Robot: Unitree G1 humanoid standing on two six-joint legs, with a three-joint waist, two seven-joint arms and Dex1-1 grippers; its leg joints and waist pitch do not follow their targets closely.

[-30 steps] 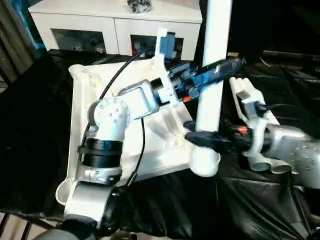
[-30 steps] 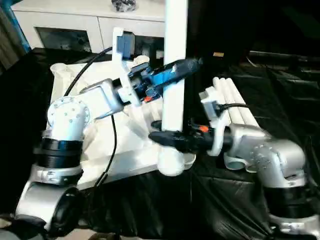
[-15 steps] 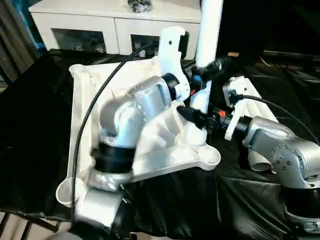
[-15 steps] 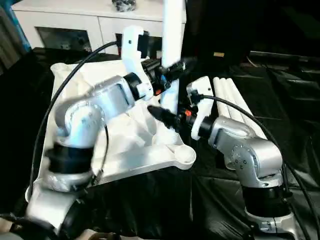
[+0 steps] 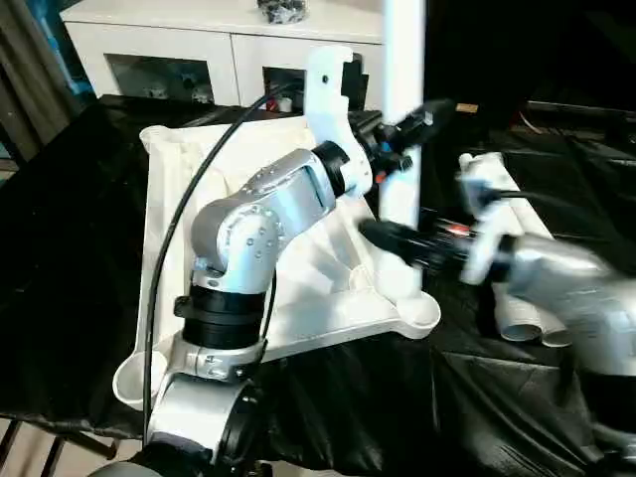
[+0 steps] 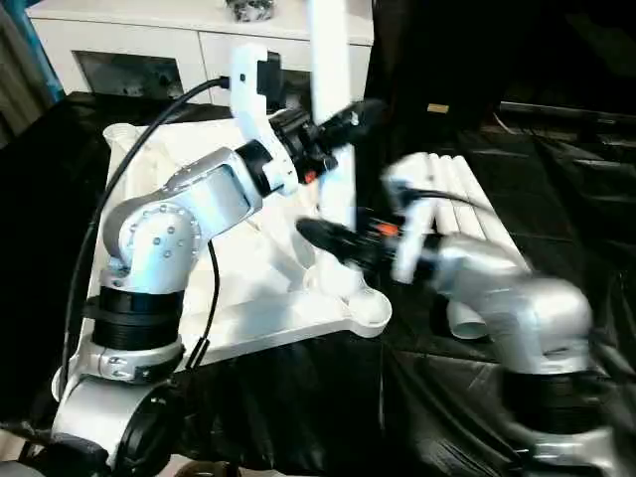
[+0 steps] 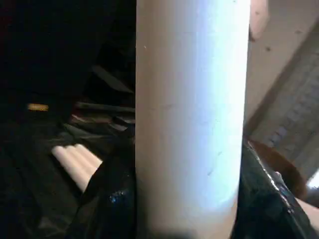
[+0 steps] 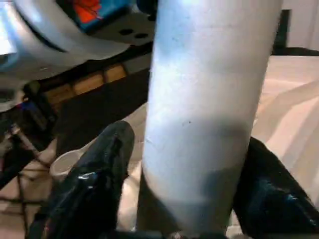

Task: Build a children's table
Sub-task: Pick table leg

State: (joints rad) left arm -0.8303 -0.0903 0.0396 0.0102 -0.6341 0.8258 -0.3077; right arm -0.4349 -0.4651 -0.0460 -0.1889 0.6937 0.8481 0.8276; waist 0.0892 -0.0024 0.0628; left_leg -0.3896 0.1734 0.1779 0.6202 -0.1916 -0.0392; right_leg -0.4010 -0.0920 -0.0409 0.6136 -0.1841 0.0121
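Note:
The children's table top [image 5: 179, 209] lies ribbed side up on black cloth. One white leg [image 5: 402, 89] stands upright near its near right corner socket [image 5: 422, 313]; whether its lower end sits in a socket is hidden by my right gripper. High on the leg, my left gripper [image 5: 407, 124] is shut on it, and in the left wrist view both black fingers [image 7: 112, 194] press its sides. Lower down, my right gripper [image 5: 388, 234] straddles the same leg [image 8: 204, 99]. Its fingers [image 8: 97, 174] stand slightly off the tube, so it is open.
Spare white legs [image 6: 457, 189] lie side by side on the cloth to the right of the tabletop, behind my right forearm. A white cabinet with glass doors [image 5: 229, 40] stands at the back. Black cloth [image 5: 60, 248] covers the surface all round.
The leg's lower end has moved off the near right corner socket to just behind it. My right arm is swinging and its jaws have loosened from the leg. My left arm has turned.

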